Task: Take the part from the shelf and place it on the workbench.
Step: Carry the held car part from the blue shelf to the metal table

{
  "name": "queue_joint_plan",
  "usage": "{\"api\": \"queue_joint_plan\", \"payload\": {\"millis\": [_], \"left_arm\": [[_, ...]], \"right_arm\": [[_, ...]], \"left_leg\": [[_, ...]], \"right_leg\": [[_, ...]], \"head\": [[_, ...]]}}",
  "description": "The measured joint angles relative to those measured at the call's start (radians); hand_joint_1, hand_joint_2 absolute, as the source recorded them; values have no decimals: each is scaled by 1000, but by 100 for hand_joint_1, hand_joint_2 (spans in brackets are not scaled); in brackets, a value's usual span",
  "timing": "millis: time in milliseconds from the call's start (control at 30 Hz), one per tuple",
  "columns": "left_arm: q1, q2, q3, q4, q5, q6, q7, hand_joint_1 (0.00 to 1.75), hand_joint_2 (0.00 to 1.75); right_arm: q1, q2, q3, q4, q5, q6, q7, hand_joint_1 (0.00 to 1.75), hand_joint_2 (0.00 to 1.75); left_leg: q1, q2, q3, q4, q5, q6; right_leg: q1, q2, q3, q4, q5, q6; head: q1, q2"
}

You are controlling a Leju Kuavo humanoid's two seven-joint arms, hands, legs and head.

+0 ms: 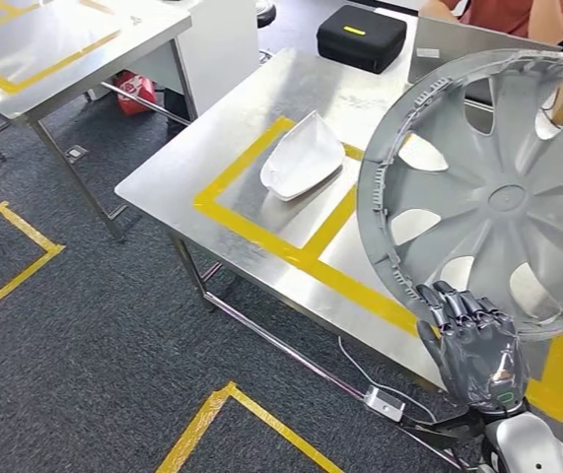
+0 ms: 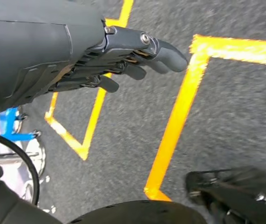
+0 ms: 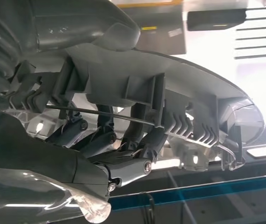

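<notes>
Our right hand [image 1: 479, 350] grips the lower rim of the large grey plastic wheel cover [image 1: 486, 192], tilted up over the steel workbench [image 1: 263, 108], seemingly clear of it. Our left hand [image 2: 124, 60] hangs empty, fingers extended, over the carpet.

My steel workbench [image 1: 188, 182], marked with yellow tape [image 1: 241, 219], carries a white curved part [image 1: 302, 156] inside one taped box and a black case [image 1: 361, 37] at its far edge.
</notes>
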Motion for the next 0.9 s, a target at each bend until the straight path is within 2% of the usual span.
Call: {"api": "queue_joint_plan", "payload": {"millis": [33,67,100,133,167,200,233,267,300,333,400,433,467,500,533,567,600,667,700,733,767,833,900], "left_arm": [[-5,-1,0,0,0,1,0,0,175],[-9,-2,1,0,1,1,0,0,175],[-12,-3,1,0,1,0,0,0,175],[-10,-4,1,0,0,0,0,0,175],[-7,-5,1,0,0,0,0,0,175],[-5,-7,1,0,0,0,1,0,175],[-4,-8,1,0,0,0,1,0,175],[-4,-9,1,0,0,0,1,0,175],[-4,-10,1,0,0,0,1,0,175],[-4,-11,1,0,-1,0,1,0,175],[-4,-13,1,0,-1,0,1,0,175],[-3,-13,1,0,-1,1,1,0,175],[-1,-13,1,0,-1,1,2,0,175],[0,-12,1,0,-1,1,2,0,175],[1,-11,1,0,-1,1,3,0,175],[1,-10,1,0,-1,1,3,0,175],[1,-9,1,0,-1,1,4,0,175],[2,-8,1,0,-1,2,4,0,175],[2,-7,1,0,-1,2,5,0,175],[3,-6,1,0,-1,2,5,0,175],[3,-5,1,0,-1,2,5,0,175],[3,-3,1,0,-2,3,5,0,175],[2,-3,1,-1,-2,3,6,0,175]], "right_arm": [[2,0,-3,-2,0,0,-1,175,175],[3,0,-5,-2,0,0,-2,175,175],[4,0,-6,-2,0,0,-2,175,175],[5,0,-6,-2,0,0,-2,175,175],[6,1,-6,-3,0,0,-2,175,175],[6,1,-6,-3,0,-1,-2,175,175],[7,1,-7,-4,0,-1,-3,175,175],[8,1,-7,-4,0,-2,-3,175,175],[10,1,-8,-5,0,-2,-3,175,175],[13,1,-9,-6,0,-2,-3,175,175],[15,1,-11,-7,0,-2,-4,175,175],[15,2,-11,-7,0,-2,-4,175,175],[13,2,-11,-8,0,-3,-4,175,175],[13,3,-12,-8,0,-3,-4,175,175],[14,3,-13,-8,0,-3,-3,175,175],[14,3,-14,-8,0,-3,-3,175,175],[15,3,-14,-8,0,-3,-3,175,175],[14,3,-15,-8,0,-3,-3,175,175],[13,4,-15,-9,0,-3,-3,175,175],[13,4,-15,-9,0,-3,-3,175,175],[13,4,-16,-10,0,-3,-3,175,175],[16,4,-17,-11,0,-3,-3,175,175],[16,5,-17,-12,0,-4,-3,175,175]], "left_leg": [[1,-22,-32,71,-24,-3],[2,-45,-57,122,-32,-2],[1,-54,-60,120,-10,2],[2,-71,-33,52,32,8],[4,-96,-9,-10,61,12],[5,-118,8,-58,75,15],[6,-133,16,-82,76,17],[6,-136,18,-91,72,19],[6,-126,20,-99,71,23],[7,-115,22,-104,75,27],[10,-90,26,-116,82,37],[10,-77,28,-118,83,41],[10,-65,28,-118,83,43],[9,-52,28,-118,82,43],[9,-40,29,-118,81,43],[9,-29,30,-117,79,42],[10,-18,33,-117,76,40],[7,0,40,-116,68,32],[3,7,42,-114,64,27],[0,15,44,-113,61,23],[-4,22,45,-112,59,19],[-4,33,50,-110,52,12],[-1,5,36,-68,19,2]], "right_leg": [[0,23,3,-1,0,-7],[2,46,4,-1,0,-11],[4,68,7,-1,0,-12],[4,82,7,-1,0,-11],[5,95,6,1,1,-9],[4,107,1,3,3,-5],[3,118,-6,4,7,0],[1,129,-11,3,11,7],[-1,139,-16,2,14,14],[-1,133,-21,4,13,19],[2,85,-47,50,-19,29],[2,53,-73,105,-50,33],[1,34,-103,171,-81,38],[-1,27,-131,233,-103,42],[-3,23,-147,268,-109,46],[-5,20,-144,267,-97,49],[-7,14,-121,224,-69,51],[-4,-24,-44,86,-15,52],[-2,-41,-14,34,-2,46],[1,-52,2,6,-1,38],[5,-51,5,1,-6,30],[2,-31,3,1,-6,14],[-2,-12,5,-1,-5,1]], "head": [[-3,0],[-6,0],[-6,0],[-6,0],[-6,0],[-6,0],[-6,0],[-6,0],[-6,0],[-5,0],[1,0],[4,0],[7,0],[7,0],[7,0],[7,0],[8,0],[9,0],[9,0],[8,0],[7,0],[3,0],[-1,0]]}}
